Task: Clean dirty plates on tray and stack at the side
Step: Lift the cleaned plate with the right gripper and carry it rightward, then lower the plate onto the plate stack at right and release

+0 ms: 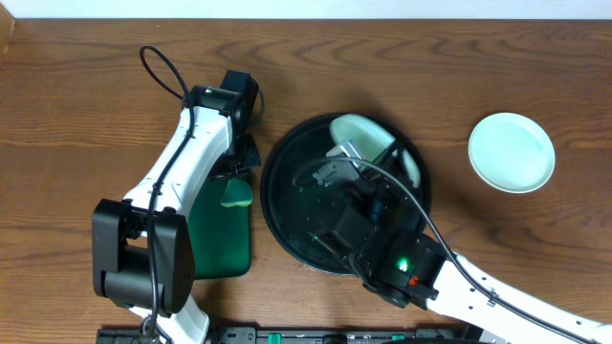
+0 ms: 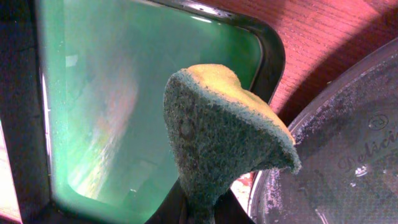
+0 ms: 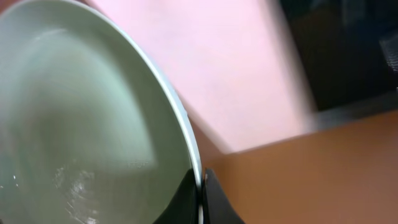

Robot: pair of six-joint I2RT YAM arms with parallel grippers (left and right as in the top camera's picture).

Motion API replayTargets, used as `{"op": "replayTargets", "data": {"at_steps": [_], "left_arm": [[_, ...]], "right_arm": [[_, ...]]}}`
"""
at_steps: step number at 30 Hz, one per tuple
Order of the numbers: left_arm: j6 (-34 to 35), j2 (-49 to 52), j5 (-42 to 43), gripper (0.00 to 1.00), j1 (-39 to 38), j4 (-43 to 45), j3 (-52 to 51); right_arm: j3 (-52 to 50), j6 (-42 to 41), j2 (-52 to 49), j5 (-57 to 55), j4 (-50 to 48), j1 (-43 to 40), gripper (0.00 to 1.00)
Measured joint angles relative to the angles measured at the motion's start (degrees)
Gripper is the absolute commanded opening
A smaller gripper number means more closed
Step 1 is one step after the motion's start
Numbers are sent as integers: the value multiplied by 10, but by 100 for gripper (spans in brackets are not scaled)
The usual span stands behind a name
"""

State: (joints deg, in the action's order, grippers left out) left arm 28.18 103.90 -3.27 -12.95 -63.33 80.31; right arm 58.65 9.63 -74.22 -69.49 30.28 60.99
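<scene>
While the right tool (image 3: 200, 183) pinches a plate (image 3: 93, 118) by its rim over the tray (image 1: 274, 186), the left tool (image 2: 199, 214) clamps a sponge (image 2: 217, 137).
Carry that plate to the right now, then set it down on the lone plate there.

Bare tabletop (image 1: 86, 115) runs along the far edge and down the far left, with nothing standing on it. Between the tray (image 1: 282, 215) and the lone plate (image 1: 512, 151) on the right lies another open lane. Over the tray itself, the right arm (image 1: 497, 296) and its tilted plate (image 1: 363, 134) block most of the way in. The left arm (image 1: 186, 153) and sponge (image 1: 236, 197) crowd the narrow gap beside the green tray (image 1: 225, 248).
</scene>
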Motion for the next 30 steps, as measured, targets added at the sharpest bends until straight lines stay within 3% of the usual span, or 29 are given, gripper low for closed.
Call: {"op": "replayTargets", "data": {"at_steps": [5, 10, 20, 30], "left_arm": [[-9, 0, 0, 8, 0, -3, 0], [-12, 0, 2, 7, 0, -3, 0], [-12, 0, 2, 7, 0, -5, 0], [-13, 0, 2, 7, 0, -5, 0]], "right_arm": [[1, -256, -1, 183, 101, -37, 1], [1, -470, -1, 307, 184, -144, 1], [1, -537, -1, 467, 194, -404, 1], [1, -492, 1, 602, 171, -721, 1]]}}
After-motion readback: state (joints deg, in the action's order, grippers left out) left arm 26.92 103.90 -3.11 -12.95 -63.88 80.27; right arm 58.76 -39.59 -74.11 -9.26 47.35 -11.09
